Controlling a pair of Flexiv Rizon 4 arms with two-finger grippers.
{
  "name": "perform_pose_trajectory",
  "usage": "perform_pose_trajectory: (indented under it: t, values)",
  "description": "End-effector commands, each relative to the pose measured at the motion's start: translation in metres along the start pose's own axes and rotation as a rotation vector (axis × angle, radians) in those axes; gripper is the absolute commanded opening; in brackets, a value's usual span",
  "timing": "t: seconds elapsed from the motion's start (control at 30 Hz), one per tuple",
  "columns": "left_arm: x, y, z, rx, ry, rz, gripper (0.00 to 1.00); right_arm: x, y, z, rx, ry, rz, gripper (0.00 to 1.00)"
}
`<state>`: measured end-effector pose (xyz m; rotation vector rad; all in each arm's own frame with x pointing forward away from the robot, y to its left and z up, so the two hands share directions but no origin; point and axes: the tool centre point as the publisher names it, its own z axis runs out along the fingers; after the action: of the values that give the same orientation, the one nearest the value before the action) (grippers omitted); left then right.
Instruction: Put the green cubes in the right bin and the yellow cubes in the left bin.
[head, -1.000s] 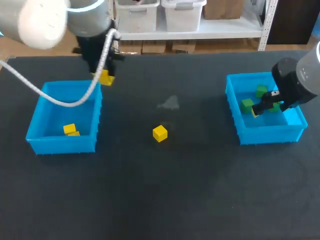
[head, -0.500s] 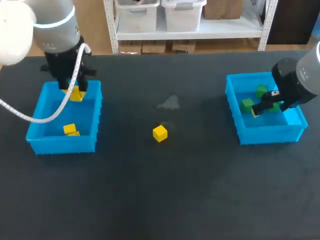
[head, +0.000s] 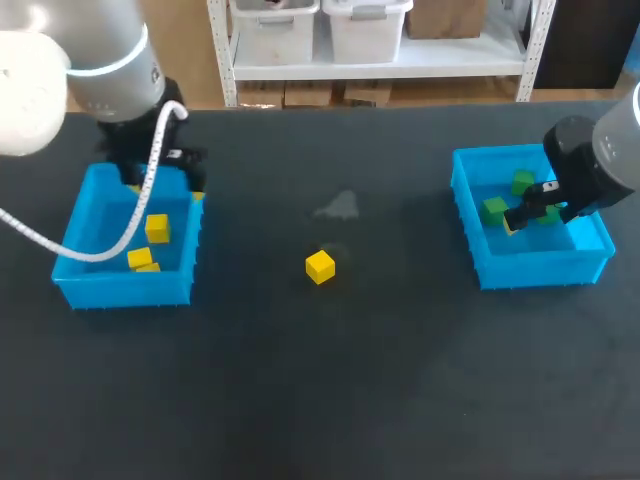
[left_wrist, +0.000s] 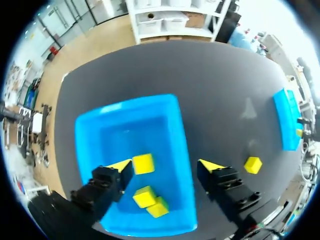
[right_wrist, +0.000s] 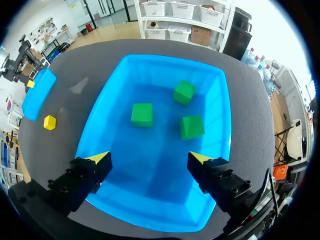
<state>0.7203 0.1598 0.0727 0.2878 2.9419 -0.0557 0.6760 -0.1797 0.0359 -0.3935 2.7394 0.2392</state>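
You've got the dark table (head: 330, 400), then two bright blue bins. The left bin (head: 125, 288) has three yellow cubes (left_wrist: 143, 163) in it, one on its own and two touching. The right bin (head: 540, 268) holds three green cubes (right_wrist: 142, 114), all apart. Your left gripper (left_wrist: 165, 165) hangs wide open, straddling the left bin's wall on the mid-table side. Your right gripper (right_wrist: 148, 157) is spread open too, above the right bin. The lone yellow cube (head: 320, 267) sits mid-table, well apart from both bins.

Bright even light fr above, soft faint shadow by yellow cube (head: 320, 267), dark matte table (head: 300, 390)
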Motion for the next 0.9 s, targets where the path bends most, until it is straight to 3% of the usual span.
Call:
perform_pose_trajectory:
  t: [0.03,0.27,0.4,0.9]
  values:
    - [-0.016,-0.026,-0.001,0.034,0.012,0.059,1.0,0.001,0.001,-0.001,0.004,-0.004,0.001,1.0]
    - [-0.03,-0.086,-0.004,0.096,0.01,0.226,1.0,0.001,0.001,-0.001,0.004,-0.004,0.001,1.0]
    - [-0.028,-0.112,-0.004,0.123,0.025,0.299,1.0,0.001,0.001,-0.001,0.004,-0.004,0.001,1.0]
    - [0.007,-0.145,-0.003,0.135,0.107,0.473,1.0,0.001,0.001,-0.001,0.004,-0.004,0.001,1.0]
